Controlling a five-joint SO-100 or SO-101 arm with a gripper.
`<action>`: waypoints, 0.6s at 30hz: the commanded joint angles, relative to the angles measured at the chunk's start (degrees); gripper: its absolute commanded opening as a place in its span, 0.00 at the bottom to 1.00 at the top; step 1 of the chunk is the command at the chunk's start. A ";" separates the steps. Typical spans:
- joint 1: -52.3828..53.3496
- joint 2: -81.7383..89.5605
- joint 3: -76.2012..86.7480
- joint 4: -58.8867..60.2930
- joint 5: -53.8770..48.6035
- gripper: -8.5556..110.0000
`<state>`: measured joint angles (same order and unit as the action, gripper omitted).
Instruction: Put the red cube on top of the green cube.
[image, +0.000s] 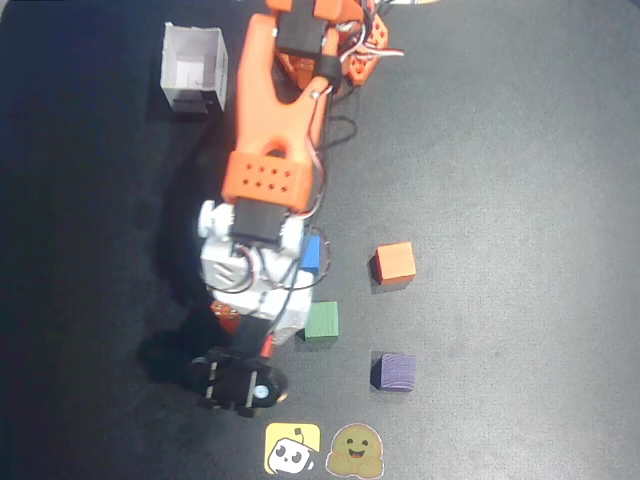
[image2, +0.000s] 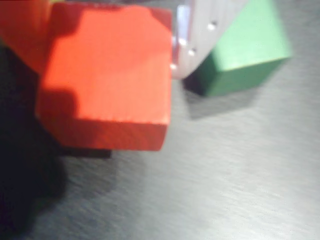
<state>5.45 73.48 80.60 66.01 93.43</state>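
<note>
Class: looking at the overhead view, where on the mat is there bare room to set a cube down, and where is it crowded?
Bare: right of the orange cube and purple cube, and the left below the white box. Crowded: around the green cube, blue cube and end effector.

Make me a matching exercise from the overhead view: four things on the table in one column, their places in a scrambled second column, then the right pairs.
Things:
1. green cube
2. orange cube
3. purple cube
4. white box

Places:
A. top left, beside the arm
B. right of the arm, nearest the wrist
C. lowest cube, below the orange one
D. upper right of the green cube

Pairs: 1-B, 2-D, 3-C, 4-A
</note>
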 joint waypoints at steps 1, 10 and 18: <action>-1.67 4.57 0.26 0.18 1.05 0.15; -5.63 8.44 4.92 -0.88 4.39 0.15; -8.44 13.10 13.01 -6.06 6.86 0.15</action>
<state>-2.20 81.83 92.55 61.96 99.32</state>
